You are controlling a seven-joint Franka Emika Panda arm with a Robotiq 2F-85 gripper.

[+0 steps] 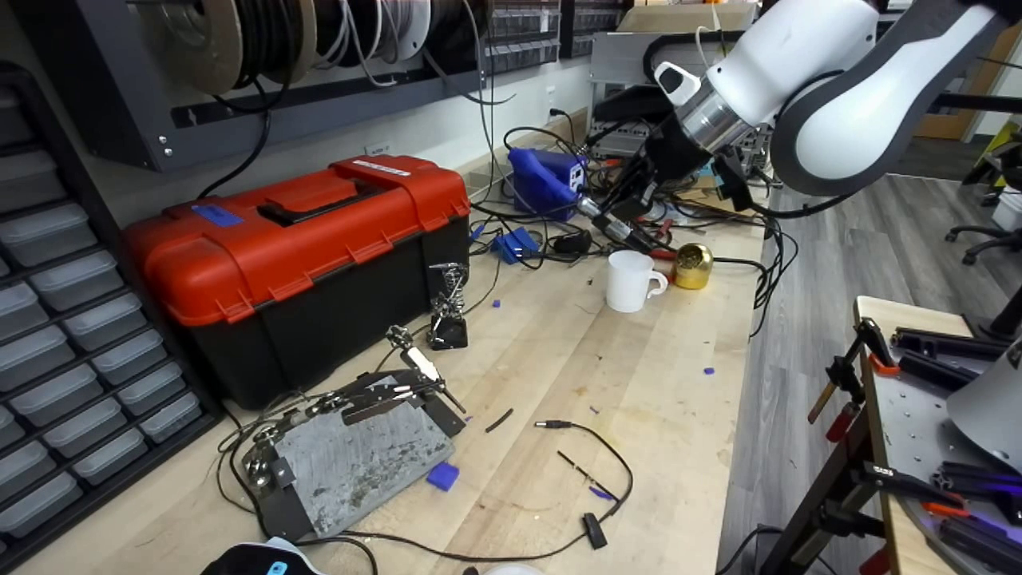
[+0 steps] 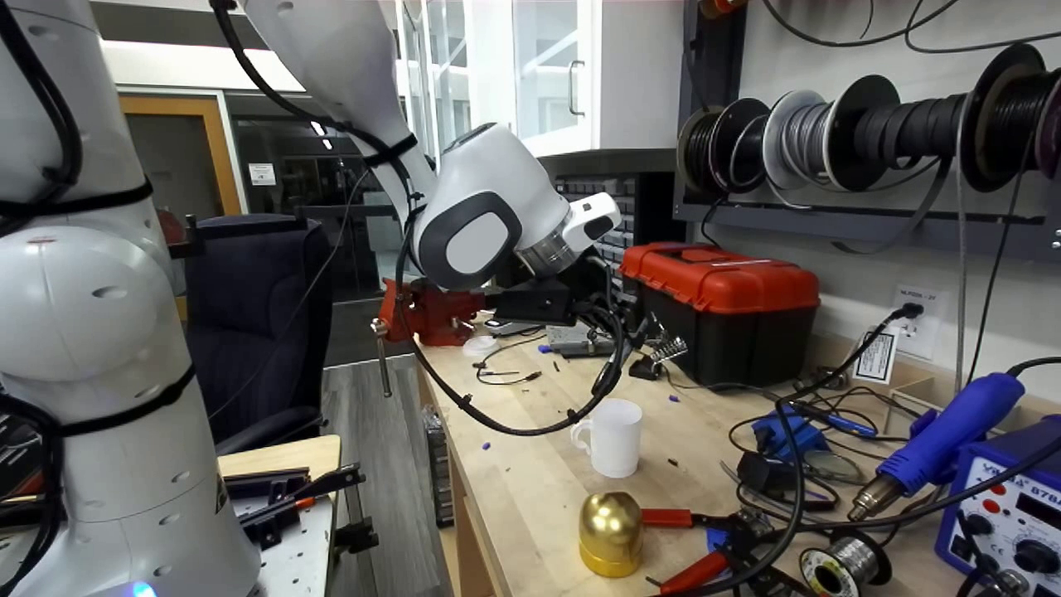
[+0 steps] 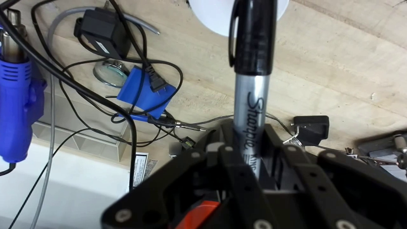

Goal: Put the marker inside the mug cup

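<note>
The marker [image 3: 252, 98] is a grey Sharpie with a black cap. My gripper [image 3: 249, 133] is shut on its grey body, with the cap pointing away from the jaws. In an exterior view the marker [image 1: 619, 230] is tilted, cap end down, above the table. My gripper [image 1: 613, 214] is at its upper part there. The white mug [image 1: 628, 281] stands upright on the table, below the marker in that picture and apart from it. The mug also shows in an exterior view [image 2: 617, 439], where cables and arm hide the fingers. In the wrist view the mug [image 3: 210, 16] is cut off and partly covered by the cap.
A gold tip-cleaner tin [image 1: 692, 266] stands beside the mug, with red-handled pliers [image 2: 667, 517] by it. A blue soldering station [image 1: 547, 180] and tangled cables lie behind. A red and black toolbox [image 1: 319, 263] stands along the wall. A helping-hands stand [image 1: 449, 311] is before it.
</note>
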